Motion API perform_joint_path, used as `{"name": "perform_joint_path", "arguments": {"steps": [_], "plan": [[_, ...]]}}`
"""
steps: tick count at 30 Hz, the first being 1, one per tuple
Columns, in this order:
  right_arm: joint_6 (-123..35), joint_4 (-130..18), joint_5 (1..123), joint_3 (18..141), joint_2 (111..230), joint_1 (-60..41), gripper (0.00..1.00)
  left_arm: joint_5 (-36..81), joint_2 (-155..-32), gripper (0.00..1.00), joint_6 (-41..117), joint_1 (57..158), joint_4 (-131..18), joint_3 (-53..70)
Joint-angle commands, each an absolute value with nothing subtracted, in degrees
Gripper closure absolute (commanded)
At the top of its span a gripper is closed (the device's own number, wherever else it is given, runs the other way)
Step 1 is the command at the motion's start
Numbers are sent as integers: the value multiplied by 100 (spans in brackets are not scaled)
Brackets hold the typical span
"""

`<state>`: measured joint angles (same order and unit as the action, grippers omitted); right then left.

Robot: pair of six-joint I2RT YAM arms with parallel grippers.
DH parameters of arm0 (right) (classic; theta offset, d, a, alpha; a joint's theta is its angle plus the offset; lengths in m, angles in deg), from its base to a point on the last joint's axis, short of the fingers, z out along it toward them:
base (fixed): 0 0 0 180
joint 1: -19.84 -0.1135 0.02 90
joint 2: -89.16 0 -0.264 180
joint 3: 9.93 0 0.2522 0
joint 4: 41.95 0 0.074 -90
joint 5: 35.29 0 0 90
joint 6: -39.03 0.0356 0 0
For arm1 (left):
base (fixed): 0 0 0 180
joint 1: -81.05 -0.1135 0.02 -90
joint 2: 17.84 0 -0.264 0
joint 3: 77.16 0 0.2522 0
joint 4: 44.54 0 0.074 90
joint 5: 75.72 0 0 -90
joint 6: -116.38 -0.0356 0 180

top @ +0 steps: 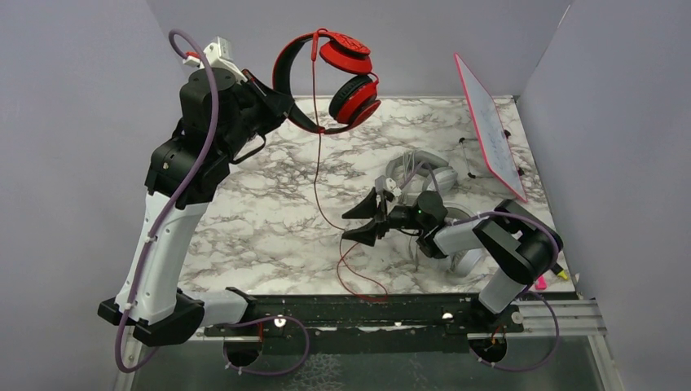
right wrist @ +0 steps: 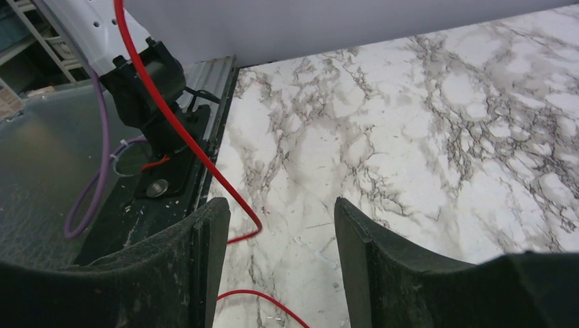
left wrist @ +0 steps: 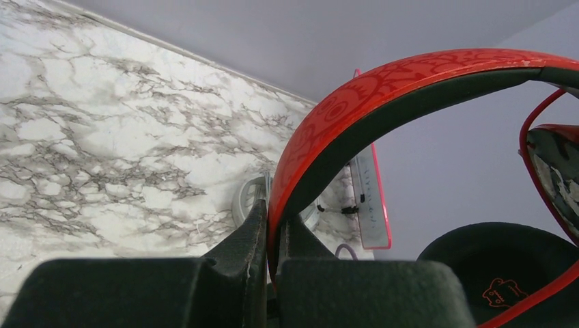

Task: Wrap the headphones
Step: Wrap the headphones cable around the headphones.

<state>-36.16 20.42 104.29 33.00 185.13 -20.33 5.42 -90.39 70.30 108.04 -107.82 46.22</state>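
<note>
My left gripper (top: 281, 104) is shut on the headband of the red-and-black headphones (top: 342, 77) and holds them high at the back; in the left wrist view the red band (left wrist: 355, 109) runs between my fingers. Their red cable (top: 316, 175) hangs down to the table and loops near the front edge. My right gripper (top: 364, 220) is open and empty, just right of the hanging cable; the cable (right wrist: 171, 126) passes my left finger (right wrist: 208, 253). A white-silver headset (top: 420, 169) and a light grey headset (top: 464, 261) lie behind my right arm, partly hidden.
A red-framed whiteboard (top: 493, 126) stands on its own feet at the back right. Grey walls enclose the marble table (top: 261, 220) on three sides. The black mounting rail (top: 358, 309) runs along the front edge. A pink and yellow item (top: 547, 281) lies at the right front corner.
</note>
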Motion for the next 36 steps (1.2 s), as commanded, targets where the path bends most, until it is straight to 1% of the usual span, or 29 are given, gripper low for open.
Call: {"name": "perform_joint_path", "arguments": {"steps": [1, 6, 9, 12, 17, 22, 26, 31, 33, 36], "plan": [[-3611, 2491, 10051, 3074, 18574, -2051, 39, 294, -9000, 100, 7239, 10777, -10564, 4934], [-3084, 2944, 10040, 3020, 18780, -2080, 35, 307, -9095, 100, 7283, 10775, -10565, 5183], [-2460, 2972, 9905, 3089, 18861, -2112, 32, 296, -9105, 100, 7290, 10770, -10561, 5231], [-1802, 2978, 10099, 3104, 18875, -2130, 30, 243, -9133, 100, 7276, 10773, -10560, 5267], [-1415, 1692, 10400, 3151, 18511, -2191, 31, 224, -9188, 100, 7217, 10773, -10551, 5261], [-1403, 673, 9966, 3143, 18125, -2462, 30, 216, -9254, 100, 7222, 10768, -10541, 5290], [-1543, 346, 9808, 3185, 18196, -2650, 31, 228, -9269, 100, 7217, 10764, -10503, 5296], [-1712, 224, 9758, 3190, 18414, -2831, 35, 232, -9281, 100, 7176, 10768, -10497, 5340], [-1751, 179, 9763, 3239, 18418, -2916, 39, 224, -9273, 100, 7173, 10768, -10491, 5333], [-1748, 181, 9801, 3304, 18450, -2985, 50, 230, -9280, 100, 7176, 10768, -10495, 5332]]}}
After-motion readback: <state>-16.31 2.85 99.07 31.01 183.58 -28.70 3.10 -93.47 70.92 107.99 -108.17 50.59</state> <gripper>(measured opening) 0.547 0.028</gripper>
